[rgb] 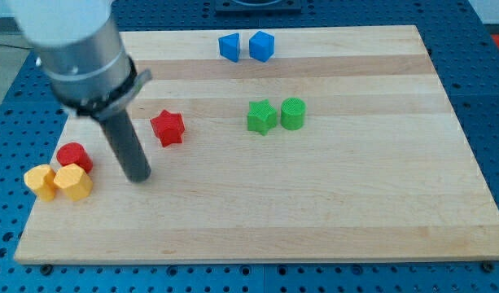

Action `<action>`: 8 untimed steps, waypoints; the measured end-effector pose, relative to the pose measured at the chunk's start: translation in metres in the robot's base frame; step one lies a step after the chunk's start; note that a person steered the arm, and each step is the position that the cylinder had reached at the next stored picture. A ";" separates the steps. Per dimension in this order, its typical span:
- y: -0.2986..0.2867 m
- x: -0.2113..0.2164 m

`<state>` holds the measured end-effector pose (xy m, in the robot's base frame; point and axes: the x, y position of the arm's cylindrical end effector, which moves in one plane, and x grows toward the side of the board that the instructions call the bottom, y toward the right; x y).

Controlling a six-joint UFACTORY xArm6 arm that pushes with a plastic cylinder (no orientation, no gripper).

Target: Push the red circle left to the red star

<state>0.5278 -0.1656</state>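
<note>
Red circle sat left of my tip, touching one of two yellow blocks. One red star (up-right of tip). No fingers on this rod.

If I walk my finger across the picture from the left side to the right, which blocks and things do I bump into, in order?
Yellow block → red circle → my tip → red star → left blue block → green star → green circle.

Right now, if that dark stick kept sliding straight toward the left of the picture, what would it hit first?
Probably the red circle. My tip sits just to its right, slightly lower, so it might only clip it, or reach the yellow blocks below.
</note>
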 end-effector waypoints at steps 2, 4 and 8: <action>-0.042 0.029; -0.088 0.034; -0.109 -0.027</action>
